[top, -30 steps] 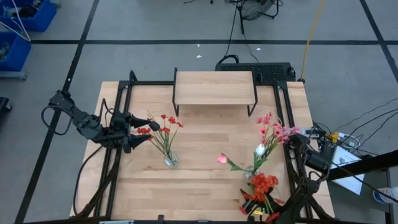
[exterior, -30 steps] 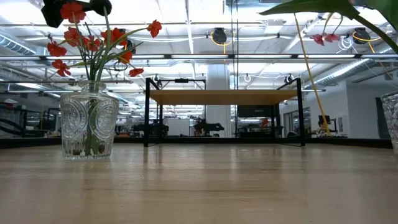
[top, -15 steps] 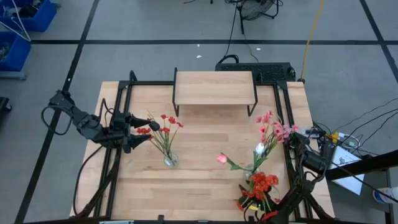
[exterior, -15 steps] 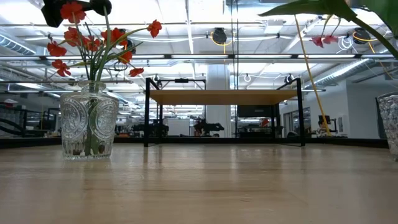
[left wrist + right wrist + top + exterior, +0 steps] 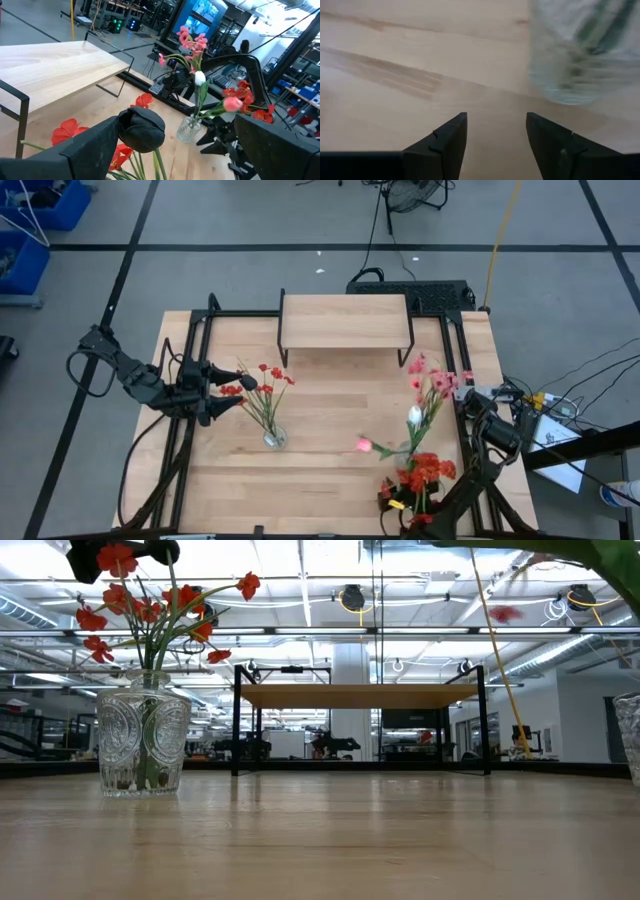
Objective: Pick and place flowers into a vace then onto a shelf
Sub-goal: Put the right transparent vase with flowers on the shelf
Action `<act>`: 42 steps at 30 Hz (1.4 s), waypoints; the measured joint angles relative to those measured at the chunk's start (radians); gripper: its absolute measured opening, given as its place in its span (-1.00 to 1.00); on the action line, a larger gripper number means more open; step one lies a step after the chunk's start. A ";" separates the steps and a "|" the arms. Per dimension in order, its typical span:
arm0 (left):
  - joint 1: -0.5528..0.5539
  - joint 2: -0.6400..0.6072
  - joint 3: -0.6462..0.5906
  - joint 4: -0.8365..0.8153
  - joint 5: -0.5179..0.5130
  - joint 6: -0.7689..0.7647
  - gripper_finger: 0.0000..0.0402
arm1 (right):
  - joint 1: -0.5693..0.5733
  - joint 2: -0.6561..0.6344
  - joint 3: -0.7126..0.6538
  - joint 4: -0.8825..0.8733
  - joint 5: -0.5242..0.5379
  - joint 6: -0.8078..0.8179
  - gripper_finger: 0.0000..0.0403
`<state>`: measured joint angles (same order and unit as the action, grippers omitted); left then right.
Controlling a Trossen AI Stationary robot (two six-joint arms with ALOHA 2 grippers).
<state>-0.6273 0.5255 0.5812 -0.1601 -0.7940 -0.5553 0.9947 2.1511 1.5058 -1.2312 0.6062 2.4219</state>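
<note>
The right tool (image 5: 494, 137), fingers spread and empty, sits low beside a cut-glass vase (image 5: 580, 55) of pink, white and red artificial flowers (image 5: 430, 385) at the wooden bench's (image 5: 320, 470) right edge. The vase lies just ahead; its stems lean toward the light-wood, black-legged shelf (image 5: 345, 320). The left tool (image 5: 222, 392) hovers open by the red-blossom vase (image 5: 274, 437).

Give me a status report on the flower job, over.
Left gripper open at red flowers. Right gripper open, low beside glass vase. Shelf holds no vase yet.
</note>
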 joint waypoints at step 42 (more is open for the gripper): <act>0.000 0.000 0.000 -0.001 0.000 -0.002 0.99 | -0.023 0.013 0.069 -0.263 -0.202 0.313 0.04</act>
<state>-0.6270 0.5254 0.5812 -0.1608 -0.7942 -0.5568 0.9719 2.1644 1.5749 -1.4940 0.4045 2.7353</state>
